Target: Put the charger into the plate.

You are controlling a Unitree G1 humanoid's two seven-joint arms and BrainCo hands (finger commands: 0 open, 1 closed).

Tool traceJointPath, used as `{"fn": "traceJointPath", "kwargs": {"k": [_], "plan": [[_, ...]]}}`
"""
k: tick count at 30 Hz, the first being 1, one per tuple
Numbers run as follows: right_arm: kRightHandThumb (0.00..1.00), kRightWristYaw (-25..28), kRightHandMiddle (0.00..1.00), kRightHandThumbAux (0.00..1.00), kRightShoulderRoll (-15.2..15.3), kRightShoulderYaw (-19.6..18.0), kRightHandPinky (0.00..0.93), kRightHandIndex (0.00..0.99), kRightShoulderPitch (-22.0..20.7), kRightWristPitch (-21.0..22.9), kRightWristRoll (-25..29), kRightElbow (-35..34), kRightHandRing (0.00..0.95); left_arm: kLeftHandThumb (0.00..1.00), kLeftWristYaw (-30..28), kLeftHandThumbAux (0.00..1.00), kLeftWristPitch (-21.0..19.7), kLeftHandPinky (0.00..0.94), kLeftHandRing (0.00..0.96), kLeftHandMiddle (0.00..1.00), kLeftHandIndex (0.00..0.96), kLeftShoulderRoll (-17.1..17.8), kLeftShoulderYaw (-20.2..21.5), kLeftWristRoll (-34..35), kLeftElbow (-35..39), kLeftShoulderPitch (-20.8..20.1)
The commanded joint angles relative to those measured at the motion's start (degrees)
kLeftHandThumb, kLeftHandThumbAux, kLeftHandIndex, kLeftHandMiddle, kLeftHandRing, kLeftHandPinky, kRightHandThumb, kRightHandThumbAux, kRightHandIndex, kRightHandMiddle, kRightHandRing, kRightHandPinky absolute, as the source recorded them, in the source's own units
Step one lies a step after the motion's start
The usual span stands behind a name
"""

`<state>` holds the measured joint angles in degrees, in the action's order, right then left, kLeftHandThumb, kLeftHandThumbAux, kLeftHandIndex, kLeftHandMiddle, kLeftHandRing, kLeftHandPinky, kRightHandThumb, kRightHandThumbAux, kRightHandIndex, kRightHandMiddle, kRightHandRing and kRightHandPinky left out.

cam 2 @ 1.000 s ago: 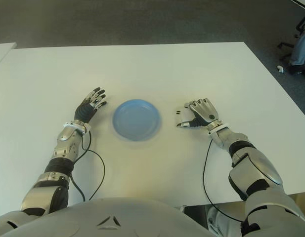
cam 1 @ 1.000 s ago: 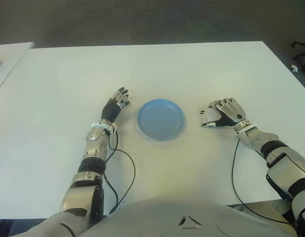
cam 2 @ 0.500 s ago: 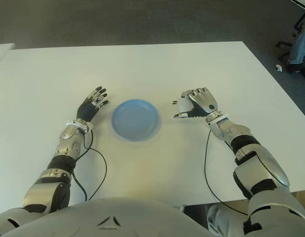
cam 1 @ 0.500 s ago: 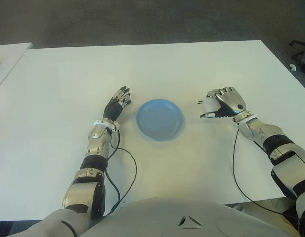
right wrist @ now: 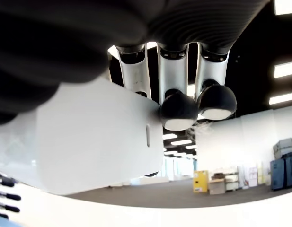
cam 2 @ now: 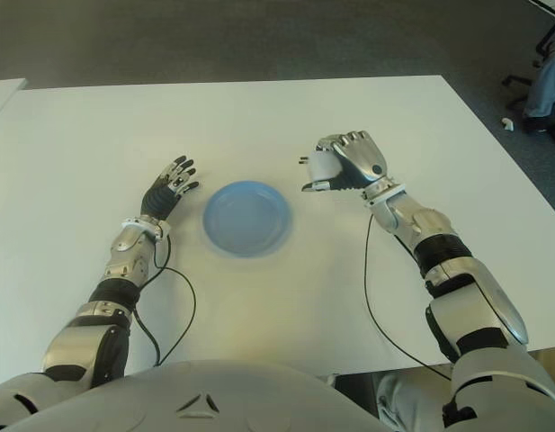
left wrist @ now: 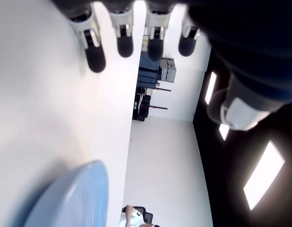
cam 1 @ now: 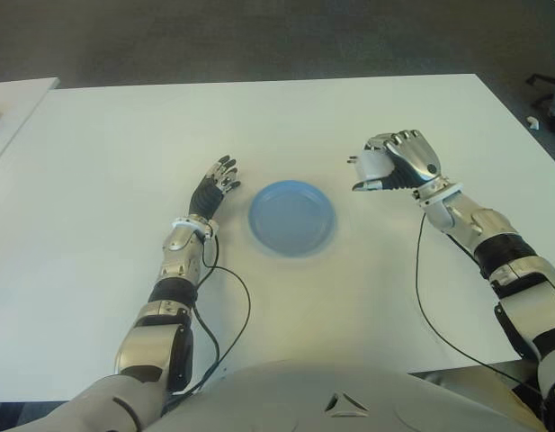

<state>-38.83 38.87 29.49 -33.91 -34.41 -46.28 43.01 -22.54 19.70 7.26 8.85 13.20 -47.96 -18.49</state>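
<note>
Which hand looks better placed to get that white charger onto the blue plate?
The right hand: its fingers are shut on the white charger, raised just right of the blue plate. The left hand shows open and empty on the plate's left side, so it would have nothing to place.

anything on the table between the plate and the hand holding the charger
Nothing: in the left eye view only bare white table shows between the blue plate and the right hand, which grips the white charger.
</note>
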Motion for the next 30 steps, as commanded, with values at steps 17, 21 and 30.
{"fn": "traceJointPath", "kwargs": {"k": [17,21,30], "plan": [[0.739,13.3,0.858,0.710,-10.5,-1.4,0.854,0.439,-1.1,5.5,0.4,-3.7,0.852,0.000,1.2,0.548,-1.3,0.005,0.041,0.074,0.039,-1.8,0.4,-0.5,-2.4,-0.4],[0.740,13.3,0.853,0.710,-13.1,-0.6,0.846,0.439,-2.3,5.4,0.1,0.4,0.846,0.000,1.4,0.547,-1.5,0.008,0.041,0.073,0.037,-2.2,0.5,-0.5,-2.1,-0.2],[0.742,12.8,0.852,0.710,-18.8,1.1,0.852,0.440,-6.0,4.3,0.4,11.5,0.846,0.000,1.5,0.546,-1.9,0.011,0.041,0.072,0.032,-3.0,0.7,-0.4,-1.1,0.2]]}}
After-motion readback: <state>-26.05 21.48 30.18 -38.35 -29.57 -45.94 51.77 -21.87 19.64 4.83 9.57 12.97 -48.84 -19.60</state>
